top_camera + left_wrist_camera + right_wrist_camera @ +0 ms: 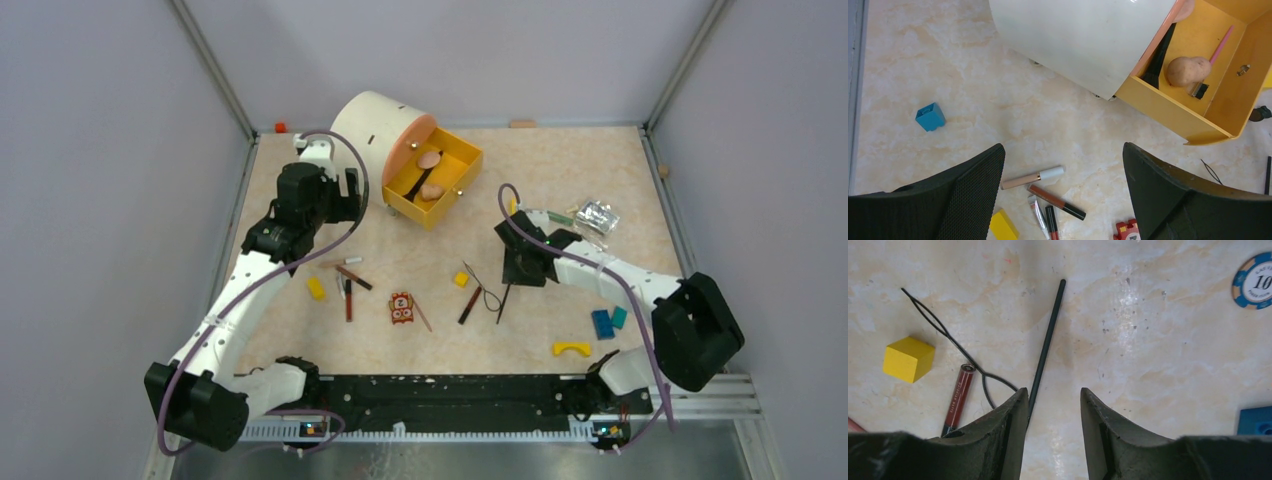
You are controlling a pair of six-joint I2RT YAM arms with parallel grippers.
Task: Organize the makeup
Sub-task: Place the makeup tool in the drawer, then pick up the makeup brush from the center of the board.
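Lying mid-frame beside the wire-loop tool (948, 337), a thin black stick (1047, 347) sits below the right gripper (1050, 392), jaws apart, arm reaching low. The left gripper (1063, 146), spread wide, hovers over loose pencils (1057, 202) near the yellow drawer (1168, 107), upper right.

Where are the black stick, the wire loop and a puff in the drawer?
black stick (1048, 340): right wrist view, mid-shaft.
wire loop (982, 373): right wrist view, where its strands meet.
puff (1188, 70): left wrist view, centre of its body.

Right hand (1053, 392) gap clear; black stick (1048, 340) hugs finger, perhaps touching.
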